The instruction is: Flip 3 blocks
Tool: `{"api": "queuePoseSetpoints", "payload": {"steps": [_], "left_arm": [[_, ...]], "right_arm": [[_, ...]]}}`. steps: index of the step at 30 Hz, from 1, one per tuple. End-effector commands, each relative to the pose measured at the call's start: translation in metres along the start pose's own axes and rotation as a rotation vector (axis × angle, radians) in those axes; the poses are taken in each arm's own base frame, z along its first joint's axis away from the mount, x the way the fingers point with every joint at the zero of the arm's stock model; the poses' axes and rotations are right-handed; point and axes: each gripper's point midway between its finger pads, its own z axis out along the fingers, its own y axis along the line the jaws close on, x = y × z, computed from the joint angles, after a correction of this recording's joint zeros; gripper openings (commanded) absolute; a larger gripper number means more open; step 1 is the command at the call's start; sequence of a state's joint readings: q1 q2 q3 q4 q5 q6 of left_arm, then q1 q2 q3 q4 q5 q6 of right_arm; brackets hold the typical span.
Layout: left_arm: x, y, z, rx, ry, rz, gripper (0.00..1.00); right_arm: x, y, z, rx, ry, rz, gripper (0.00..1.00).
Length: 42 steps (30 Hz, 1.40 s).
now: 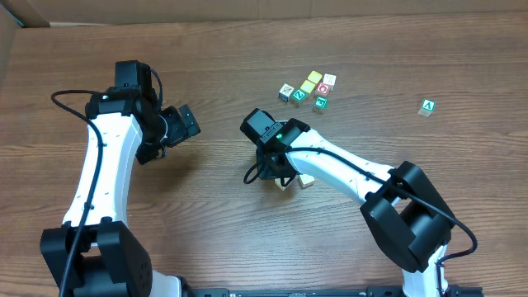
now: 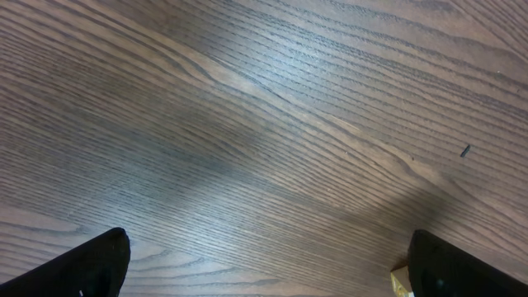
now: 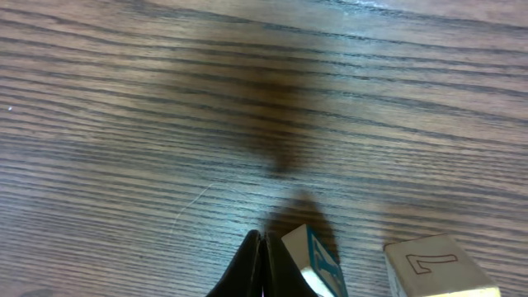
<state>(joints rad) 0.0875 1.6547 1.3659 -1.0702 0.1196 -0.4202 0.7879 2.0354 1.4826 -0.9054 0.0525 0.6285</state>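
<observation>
Right gripper point(image 3: 261, 268) first: its two fingers are pressed flat together with nothing between them, tips down close to the table point(image 3: 124, 124). From my wrist feed I see a tilted block point(image 3: 318, 262), white with a blue marking on its side face, sitting hard against the right side of those closed fingers; I can't tell whether it is actually touching them. A little further right lies a second block, the pale block point(image 3: 436, 268), with an outlined figure drawn on its top face, standing apart from the first.

On the overhead feed the right gripper point(image 1: 275, 175) sits near the middle of the table, and two small pale shapes peek out just beneath the arm beside it. I can make out several of the task's blocks for certain.

Over on the left, the left gripper point(image 2: 268, 268) is spread wide, one dark finger in each bottom corner of its feed, bare wood between them. A pale yellow corner point(image 2: 402, 283) shows just inside the right finger; I can't tell what it belongs to. Overhead, the left gripper point(image 1: 183, 124) hangs well apart from the right one.

Further back, a cluster of cubes point(image 1: 309, 87) sits bunched together, and a lone green cube point(image 1: 427, 106) lies off to the far right.
</observation>
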Motion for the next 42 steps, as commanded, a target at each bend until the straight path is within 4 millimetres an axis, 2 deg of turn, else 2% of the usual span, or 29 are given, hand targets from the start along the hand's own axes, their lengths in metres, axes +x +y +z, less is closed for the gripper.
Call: {"api": "queuePoseSetpoints", "payload": {"steps": [1, 8, 22, 29, 32, 37, 39, 42], "left_arm": [[-0.003, -0.001, -0.001, 0.005, -0.004, -0.018, 1.0], [-0.003, -0.001, -0.001, 0.005, -0.004, -0.017, 1.0], [-0.003, -0.001, -0.001, 0.005, -0.004, -0.017, 1.0], [-0.003, -0.001, -0.001, 0.005, -0.004, -0.018, 1.0], [-0.003, -0.001, -0.001, 0.005, -0.004, -0.017, 1.0], [-0.003, -0.001, -0.001, 0.005, -0.004, -0.017, 1.0], [-0.003, -0.001, -0.001, 0.005, -0.004, -0.017, 1.0], [-0.003, -0.001, -0.001, 0.005, -0.004, -0.017, 1.0]], "right_arm": [[-0.003, -0.001, -0.004, 0.011, -0.026, 0.001, 0.04], [-0.004, 0.0, -0.004, 0.005, -0.032, 0.001, 0.04], [0.011, -0.013, -0.005, 0.059, 0.031, -0.003, 0.04], [0.011, -0.02, -0.005, 0.091, 0.028, -0.003, 0.04], [0.0, -0.011, -0.008, 0.056, -0.013, -0.007, 0.04], [-0.014, 0.006, -0.032, 0.005, -0.035, -0.009, 0.04], [-0.01, 0.015, -0.04, -0.046, 0.0, -0.023, 0.04], [0.011, 0.032, -0.043, -0.148, 0.105, -0.07, 0.04]]}}
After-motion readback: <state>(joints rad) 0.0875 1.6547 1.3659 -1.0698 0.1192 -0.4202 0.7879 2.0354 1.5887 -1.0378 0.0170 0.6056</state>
